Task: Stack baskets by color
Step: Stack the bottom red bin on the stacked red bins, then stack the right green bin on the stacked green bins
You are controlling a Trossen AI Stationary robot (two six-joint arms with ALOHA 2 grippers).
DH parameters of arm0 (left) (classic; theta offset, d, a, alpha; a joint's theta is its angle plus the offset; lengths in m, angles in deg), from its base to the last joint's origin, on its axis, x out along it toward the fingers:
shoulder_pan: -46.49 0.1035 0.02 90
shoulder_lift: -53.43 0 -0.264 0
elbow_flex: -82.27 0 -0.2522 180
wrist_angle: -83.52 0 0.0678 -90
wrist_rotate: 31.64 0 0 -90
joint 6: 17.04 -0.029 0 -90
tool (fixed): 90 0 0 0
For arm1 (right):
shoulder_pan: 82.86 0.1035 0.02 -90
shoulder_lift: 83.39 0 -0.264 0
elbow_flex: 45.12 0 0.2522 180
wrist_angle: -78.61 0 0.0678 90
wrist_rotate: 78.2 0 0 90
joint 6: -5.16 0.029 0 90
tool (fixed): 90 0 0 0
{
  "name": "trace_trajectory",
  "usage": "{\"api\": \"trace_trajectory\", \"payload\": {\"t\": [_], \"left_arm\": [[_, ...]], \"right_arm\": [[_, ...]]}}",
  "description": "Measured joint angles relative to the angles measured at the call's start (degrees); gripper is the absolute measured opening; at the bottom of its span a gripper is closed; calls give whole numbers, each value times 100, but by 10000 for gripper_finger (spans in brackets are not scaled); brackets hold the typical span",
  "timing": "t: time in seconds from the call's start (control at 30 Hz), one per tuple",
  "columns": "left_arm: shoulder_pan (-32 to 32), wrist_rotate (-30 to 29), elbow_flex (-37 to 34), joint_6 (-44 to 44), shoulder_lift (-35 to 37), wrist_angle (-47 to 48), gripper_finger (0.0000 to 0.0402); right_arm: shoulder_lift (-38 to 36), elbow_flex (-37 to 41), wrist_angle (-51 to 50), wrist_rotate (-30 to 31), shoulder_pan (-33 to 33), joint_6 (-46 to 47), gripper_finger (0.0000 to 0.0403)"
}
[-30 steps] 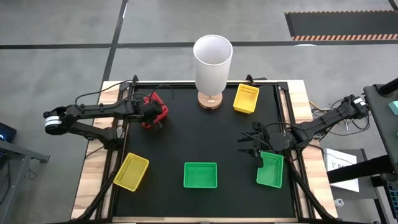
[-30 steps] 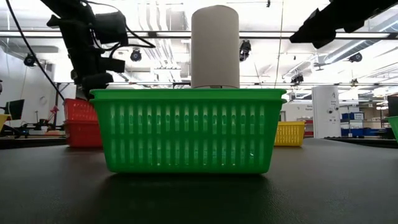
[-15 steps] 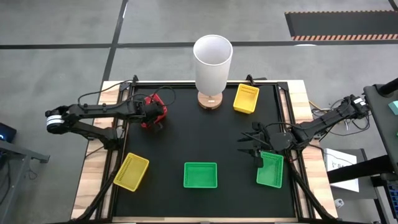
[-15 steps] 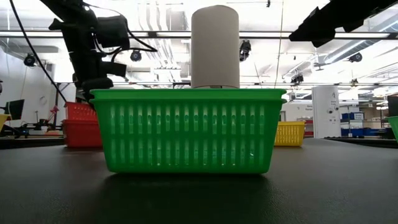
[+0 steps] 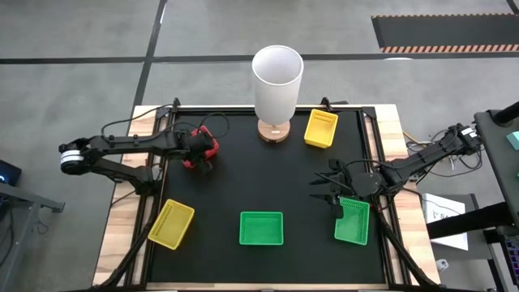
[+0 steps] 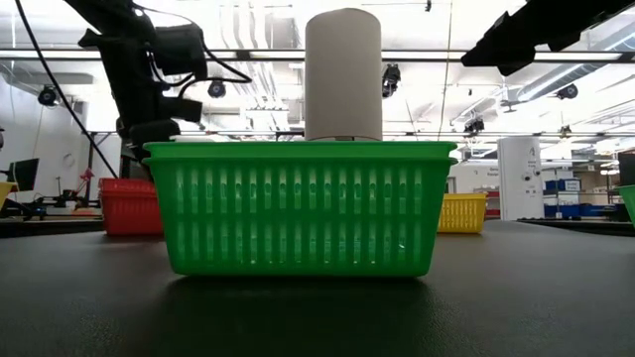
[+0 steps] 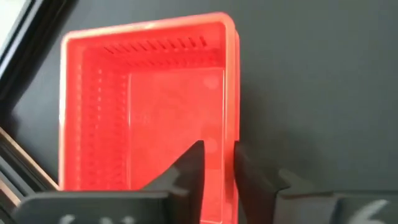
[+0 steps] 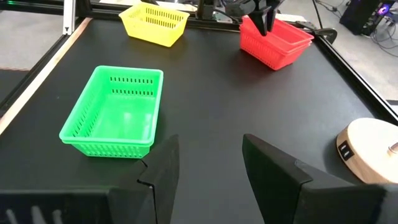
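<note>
A: Red baskets (image 5: 200, 146), far left of the surface — nested in a stack, upright?

B: Yes, stacked. Yellow basket (image 5: 320, 127) sits far right, another yellow basket (image 5: 171, 223) near left, skewed.

A: Greens?

B: One green basket (image 5: 261, 228) near centre, square to the edge; second green basket (image 5: 353, 221) near right, apart.

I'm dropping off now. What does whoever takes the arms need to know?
Left gripper: open, fingers astride one wall of the red basket stack at the table's left rear.
Right gripper: open, empty, beside the right-front green basket.
Other green basket: front centre.
Yellow baskets: one at front left, one at the rear beside the white cylinder.
Done: reds nested in one pile; the count is unclear.
Left: combine the greens, then the yellows.
</note>
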Motion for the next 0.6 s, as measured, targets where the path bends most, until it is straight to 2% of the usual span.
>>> {"api": "trace_trajectory", "payload": {"t": [0.17,0.37,0.47,0.6], "left_arm": [[0,-5,61,-120,43,14,97],[-60,23,201,-93,300,-23,100],[-271,37,194,-58,482,-472,100],[-890,58,85,194,646,-1317,100]], "right_arm": [[0,51,35,0,0,-4,166],[0,205,427,2,0,-66,166],[0,365,884,2,0,-66,164],[90,568,1409,1,2,116,148]]}}
